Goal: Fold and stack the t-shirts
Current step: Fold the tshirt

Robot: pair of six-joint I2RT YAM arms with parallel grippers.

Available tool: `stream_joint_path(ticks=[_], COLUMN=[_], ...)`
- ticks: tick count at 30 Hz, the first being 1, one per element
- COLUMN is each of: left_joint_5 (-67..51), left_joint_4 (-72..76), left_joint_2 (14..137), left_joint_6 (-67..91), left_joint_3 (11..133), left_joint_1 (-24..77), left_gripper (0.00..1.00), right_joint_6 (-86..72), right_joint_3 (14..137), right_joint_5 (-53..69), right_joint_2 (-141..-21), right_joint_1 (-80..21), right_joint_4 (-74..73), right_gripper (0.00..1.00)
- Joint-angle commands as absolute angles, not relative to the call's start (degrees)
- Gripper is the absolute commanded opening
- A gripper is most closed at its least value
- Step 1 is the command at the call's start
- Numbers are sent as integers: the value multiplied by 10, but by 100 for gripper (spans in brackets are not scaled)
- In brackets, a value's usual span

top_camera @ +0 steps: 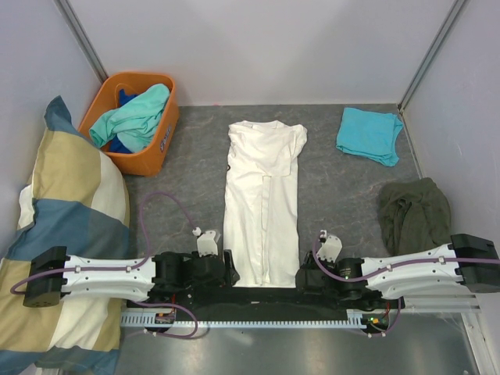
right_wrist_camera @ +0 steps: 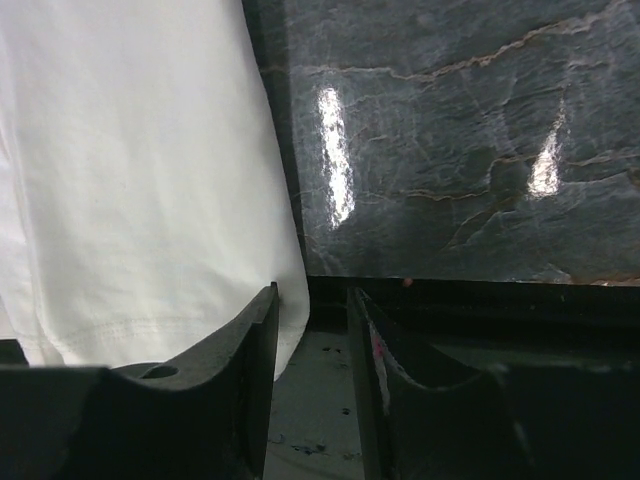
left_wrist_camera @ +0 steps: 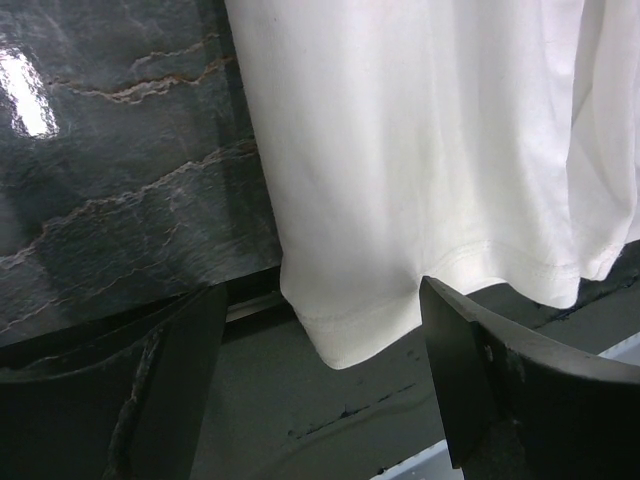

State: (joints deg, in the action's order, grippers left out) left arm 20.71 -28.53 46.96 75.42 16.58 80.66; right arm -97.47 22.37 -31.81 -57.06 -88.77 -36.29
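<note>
A cream-white t-shirt (top_camera: 264,199) lies folded into a long strip down the middle of the table, its hem at the near edge. My left gripper (top_camera: 231,269) is at the hem's left corner. In the left wrist view the left gripper (left_wrist_camera: 322,300) stands wide open, and the hem corner (left_wrist_camera: 345,325) hangs between its fingers (left_wrist_camera: 470,370) without touching them. My right gripper (top_camera: 303,275) is at the hem's right corner. The right wrist view shows its narrower jaws (right_wrist_camera: 312,295) still apart, with the shirt's edge (right_wrist_camera: 290,320) against the left finger (right_wrist_camera: 235,370). A folded turquoise t-shirt (top_camera: 369,134) lies at the back right.
An orange basket (top_camera: 160,144) at the back left holds mint-green (top_camera: 133,117) and blue (top_camera: 121,144) shirts. A dark olive garment (top_camera: 414,211) is heaped at the right. The big yellow-and-blue checked pillow (top_camera: 66,203) fills the left side. Walls close in the sides.
</note>
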Motion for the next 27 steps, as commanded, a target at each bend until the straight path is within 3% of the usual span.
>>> stream_joint_path(ticks=[1,10,19,22,23,26,27], left_joint_5=[179,179,180,181,182,186,192], left_joint_4=[-300,-298,-298,-298,-298,-296,-297], left_joint_2=[476,475,475,474,475,474,474], left_joint_6=[779,769,765,764,763,758,755], left_joint_3=[169,172,176,177,178,183,185], left_joint_1=[820,820,820,820,820,820,820], left_gripper=[86,86,85,82,81,52,20], right_joint_6=[-972,-945,-947,-949,-951,-952,-952], right_joint_3=[207,244,267,264,261,257,255], right_joint_5=[-303,-306,-301,-299,-298,-300,-302], right_joint_2=[-575,-607,-628,-633,-634,-626,-622], right_joint_1=[-895,-905,-928,-930,-931,-932,-931], right_joint_4=[-316,-312,-311,-303,-299,-297,-297], right_gripper=[42,51,51,46,35,13,9])
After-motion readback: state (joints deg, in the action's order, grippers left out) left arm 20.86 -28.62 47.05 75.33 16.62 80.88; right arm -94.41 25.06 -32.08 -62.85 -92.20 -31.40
